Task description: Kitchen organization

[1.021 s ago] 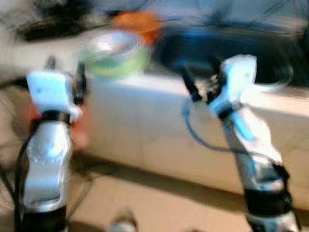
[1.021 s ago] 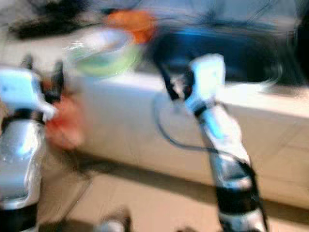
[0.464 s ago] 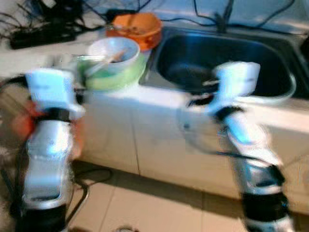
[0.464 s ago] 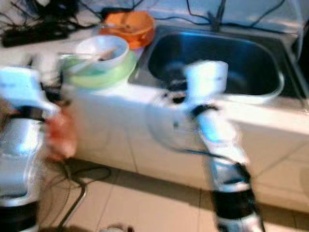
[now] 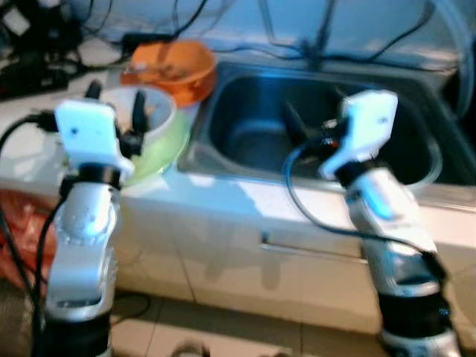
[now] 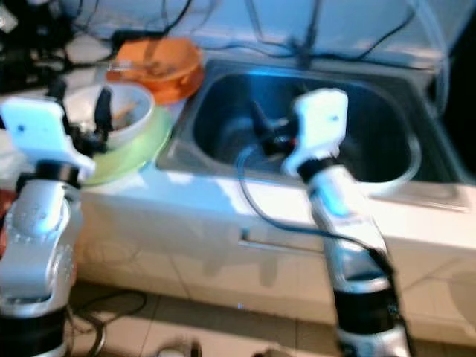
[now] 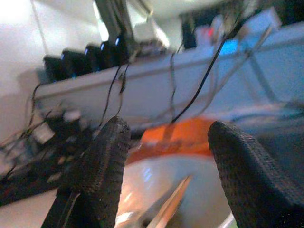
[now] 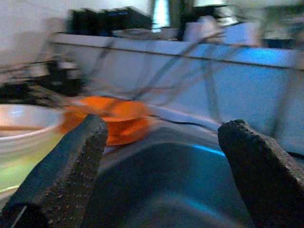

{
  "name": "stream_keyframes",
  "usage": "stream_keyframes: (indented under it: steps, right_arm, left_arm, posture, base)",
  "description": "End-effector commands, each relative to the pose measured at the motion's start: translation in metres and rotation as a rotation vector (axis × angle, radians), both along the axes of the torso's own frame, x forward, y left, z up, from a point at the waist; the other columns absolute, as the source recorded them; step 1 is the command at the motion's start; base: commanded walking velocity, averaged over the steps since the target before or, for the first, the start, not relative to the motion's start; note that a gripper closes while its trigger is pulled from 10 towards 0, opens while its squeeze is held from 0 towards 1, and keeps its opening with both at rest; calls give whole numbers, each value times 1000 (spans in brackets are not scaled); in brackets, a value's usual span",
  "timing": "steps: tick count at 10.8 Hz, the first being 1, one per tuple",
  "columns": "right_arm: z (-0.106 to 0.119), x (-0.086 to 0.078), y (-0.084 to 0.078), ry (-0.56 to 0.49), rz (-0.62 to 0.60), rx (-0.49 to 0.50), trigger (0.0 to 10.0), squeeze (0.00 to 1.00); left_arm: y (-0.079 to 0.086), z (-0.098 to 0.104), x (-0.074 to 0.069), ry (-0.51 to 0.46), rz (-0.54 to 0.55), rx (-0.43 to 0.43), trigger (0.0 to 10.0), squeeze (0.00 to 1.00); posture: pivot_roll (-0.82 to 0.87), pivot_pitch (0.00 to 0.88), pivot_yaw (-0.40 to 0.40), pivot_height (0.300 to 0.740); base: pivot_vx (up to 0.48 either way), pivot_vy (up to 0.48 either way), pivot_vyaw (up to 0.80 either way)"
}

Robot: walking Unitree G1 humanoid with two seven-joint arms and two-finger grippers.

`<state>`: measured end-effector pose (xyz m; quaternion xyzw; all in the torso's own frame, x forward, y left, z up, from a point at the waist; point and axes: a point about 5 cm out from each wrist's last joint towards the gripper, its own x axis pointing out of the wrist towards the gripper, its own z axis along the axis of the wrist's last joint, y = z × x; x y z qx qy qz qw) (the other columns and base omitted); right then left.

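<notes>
I have come in closer to the counter (image 5: pixel 223 197) than I stood a second ago, when the whole scene was smeared by my walking; now the sink (image 5: pixel 245 141) lies right under my arms and the picture has nearly settled; that tells me the approach is about done and the handling can begin. My left gripper (image 5: pixel 115 111) hovers over the white bowl (image 6: pixel 137 111), fingers spread wide apart and holding nothing; through the left wrist view I look between the two black fingers (image 7: pixel 102 166) forward toward the wall, the bowl low in view, with a pale utensil (image 7: pixel 164 206), perhaps a spoon or chopstick, lying inside it. The white bowl sits on a green plate (image 5: pixel 167 149), and just behind it stands an orange bowl (image 5: pixel 171 67), both on the counter to the left of the sink. My right gripper (image 5: pixel 309 130) is raised over the basin of the sink, also spread open and empty; its wrist view looks across the dark basin toward the orange bowl (image 8: pixel 111 118). Tangled cables (image 5: pixel 52 44) crowd the back of the counter; I judge the dishes are what I must sort, most likely into the sink, and the white bowl is the nearest to my left fingers; nothing is grasped yet.
</notes>
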<state>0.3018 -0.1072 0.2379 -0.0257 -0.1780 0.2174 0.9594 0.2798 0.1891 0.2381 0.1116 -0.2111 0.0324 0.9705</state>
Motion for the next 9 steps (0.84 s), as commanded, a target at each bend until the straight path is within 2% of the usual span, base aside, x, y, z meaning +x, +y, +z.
stream_keyframes:
  steps: [1,6,9]
  right_arm:
    - [-1,-1,-4,-1,-12,-7,10000,0]
    - [-3,-3,-2,10,10,-18,10000,0]
    - [-4,-4,2,20,53,-36,10000,0]
  left_arm:
    - [-1,4,-3,-21,11,18,10000,0]
    - [4,-5,-8,-1,70,32,10000,0]
    - [8,-12,-17,26,59,44,10000,0]
  posture:
    - [25,104,17,740]
    - [28,110,10,740]
    - [29,115,7,740]
  base:
    - [0,0,0]
    - [0,0,0]
    - [0,0,0]
